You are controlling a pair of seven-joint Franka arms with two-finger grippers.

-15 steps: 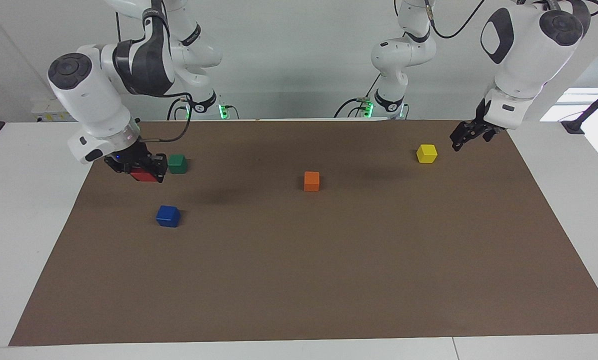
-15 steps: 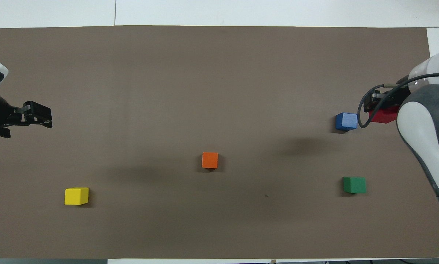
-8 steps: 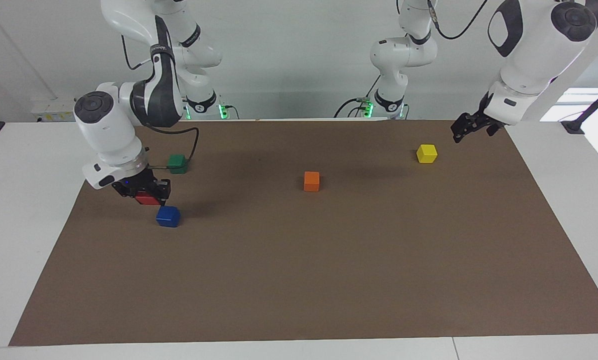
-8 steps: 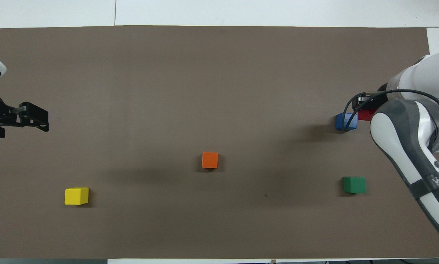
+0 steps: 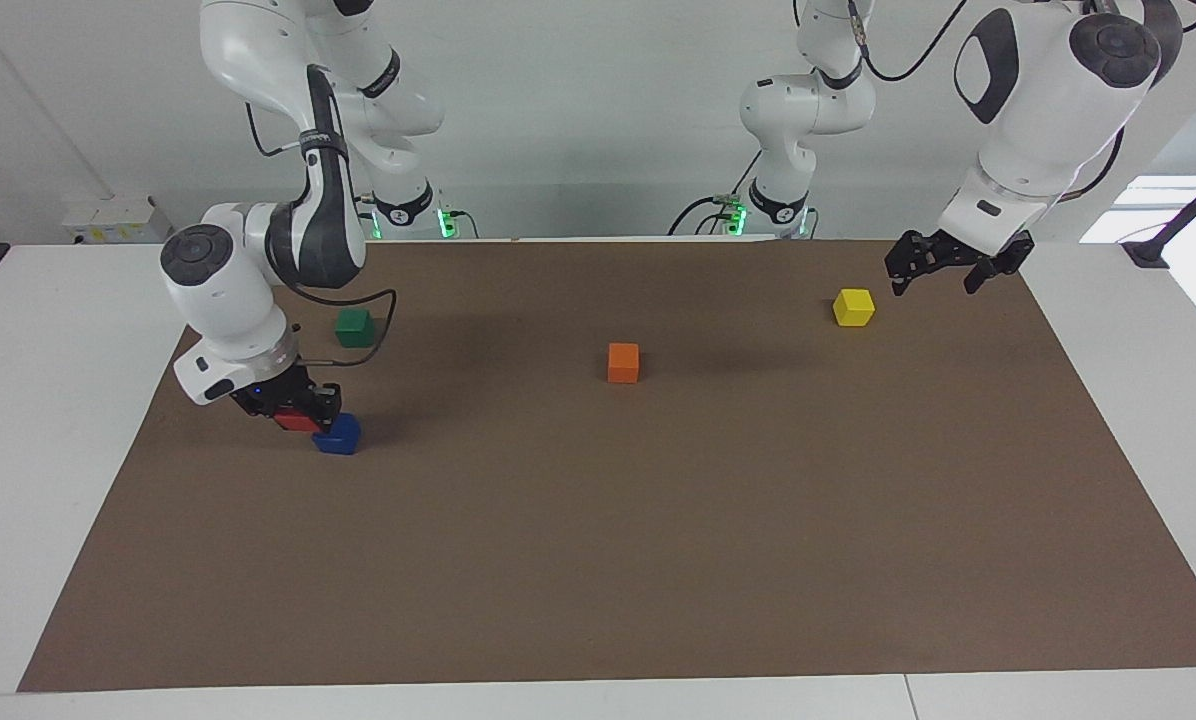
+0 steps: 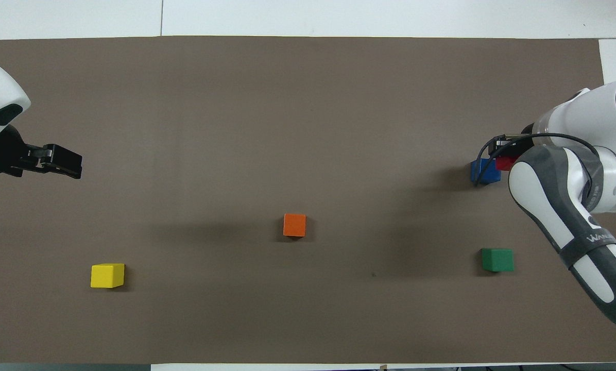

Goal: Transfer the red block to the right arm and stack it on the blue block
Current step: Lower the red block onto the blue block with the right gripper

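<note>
My right gripper [image 5: 296,408] is shut on the red block [image 5: 295,421] and holds it low, right beside the blue block [image 5: 338,435], toward the right arm's end of the table. The red block overlaps the blue block's upper edge; I cannot tell whether they touch. In the overhead view the red block [image 6: 504,164] shows partly under my right gripper [image 6: 505,153], next to the blue block [image 6: 484,171]. My left gripper [image 5: 943,268] is open and empty, in the air by the yellow cube at the left arm's end; it also shows in the overhead view [image 6: 66,166].
A green cube [image 5: 354,327] lies nearer to the robots than the blue block. An orange cube [image 5: 623,362] sits mid-table and a yellow cube [image 5: 853,307] toward the left arm's end. All rest on a brown mat [image 5: 658,560].
My right gripper has carried the red block down and slightly sideways, to right beside the blue block. My left gripper has turned and shifted slightly.
</note>
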